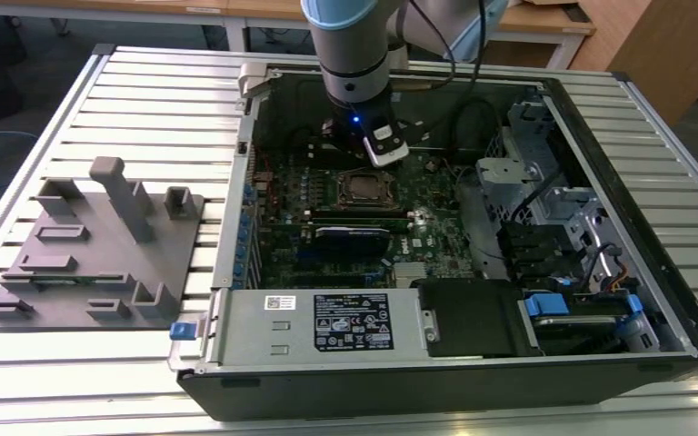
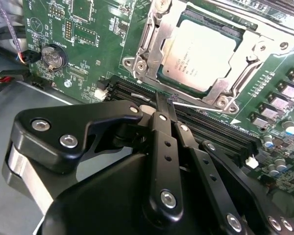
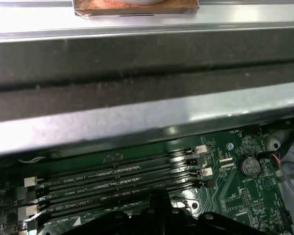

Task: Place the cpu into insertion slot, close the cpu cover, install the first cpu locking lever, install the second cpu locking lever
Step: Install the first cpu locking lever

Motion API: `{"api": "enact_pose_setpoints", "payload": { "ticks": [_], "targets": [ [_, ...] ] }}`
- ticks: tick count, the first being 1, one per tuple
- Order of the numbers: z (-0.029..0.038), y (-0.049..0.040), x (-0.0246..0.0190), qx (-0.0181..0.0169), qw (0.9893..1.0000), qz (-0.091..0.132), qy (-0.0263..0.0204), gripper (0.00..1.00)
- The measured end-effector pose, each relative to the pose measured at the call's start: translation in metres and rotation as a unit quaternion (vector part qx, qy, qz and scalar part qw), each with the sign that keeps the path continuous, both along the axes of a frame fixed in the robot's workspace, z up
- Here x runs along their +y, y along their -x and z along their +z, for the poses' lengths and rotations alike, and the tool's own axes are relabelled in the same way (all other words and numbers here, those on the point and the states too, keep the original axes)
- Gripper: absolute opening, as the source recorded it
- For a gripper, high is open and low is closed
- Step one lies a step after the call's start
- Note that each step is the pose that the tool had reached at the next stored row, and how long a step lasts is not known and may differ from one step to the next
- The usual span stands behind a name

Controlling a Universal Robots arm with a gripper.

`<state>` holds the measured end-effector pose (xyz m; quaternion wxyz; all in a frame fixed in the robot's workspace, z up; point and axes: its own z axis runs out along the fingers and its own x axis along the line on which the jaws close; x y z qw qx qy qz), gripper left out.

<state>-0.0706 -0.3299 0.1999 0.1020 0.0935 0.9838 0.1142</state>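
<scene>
Here, one cpu (image 2: pixel 201 49) sits in the insertion slot (image 1: pixel 344 189). Its dull grey top shows through the window of the single cpu cover (image 2: pixel 242 73), which lies flat over it.

Just beside the slot, in the second wrist view, the gripper (image 2: pixel 165 100) has its two black fingers (image 2: pixel 161 142) clenched together. Their tips meet at one thin silvery lever rod (image 2: pixel 201 106) that runs along the slot's near edge; the rod is not pinched between them. In the exterior view the gripper (image 1: pixel 385 154) hangs at the end of the single arm (image 1: pixel 349 54), just beside the slot.

Four long black memory slots (image 3: pixel 117 176) lie side by side near the slot, and one round coin battery (image 2: pixel 54 56) sits farther out, all on the green circuit board (image 2: pixel 88 29).

The board is mounted inside one open computer case (image 1: pixel 446 395), which also holds a grey power supply box (image 1: pixel 324 322) well apart from the slot. The case rests on a slatted metal table (image 1: pixel 143 91). One grey moulded fixture (image 1: pixel 94 263) stands on that table outside the case, on the exterior view's left.
</scene>
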Motion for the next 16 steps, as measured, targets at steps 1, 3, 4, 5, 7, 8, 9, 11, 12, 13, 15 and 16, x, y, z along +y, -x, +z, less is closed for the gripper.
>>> {"api": "enact_pose_setpoints", "payload": {
  "ticks": [1, 3, 4, 5, 7, 8, 9, 11, 12, 13, 15, 16],
  "targets": [
    [-0.0006, 0.0003, -0.0001, -0.0023, 1.0000, 0.000, -0.0002, 0.11],
    [-0.0016, 0.0008, -0.0002, -0.0069, 1.0000, 0.000, -0.0005, 0.11],
    [-0.0019, 0.0011, -0.0003, -0.0087, 1.0000, 0.000, -0.0009, 0.11],
    [-0.0022, 0.0014, -0.0003, -0.0102, 0.9999, 0.000, -0.0012, 0.11],
    [-0.0027, 0.0021, -0.0002, -0.0114, 0.9999, 0.000, -0.0015, 0.11],
    [-0.0027, 0.0022, -0.0002, -0.0114, 0.9999, -0.001, -0.0014, 0.11],
    [-0.0028, 0.0023, -0.0002, -0.0113, 0.9999, -0.004, -0.0014, 0.11],
    [-0.0029, 0.0024, -0.0001, -0.0114, 0.9998, -0.013, -0.0014, 0.11],
    [-0.0029, 0.0024, -0.0001, -0.0114, 0.9998, -0.019, -0.0013, 0.11],
    [-0.0029, 0.0024, -0.0001, -0.0114, 0.9996, -0.026, -0.0011, 0.11],
    [-0.0029, 0.0025, -0.0001, -0.0114, 0.9993, -0.036, -0.0010, 0.11],
    [-0.0029, 0.0027, -0.0001, -0.0115, 0.9992, -0.039, -0.0010, 0.11]
  ]
}}
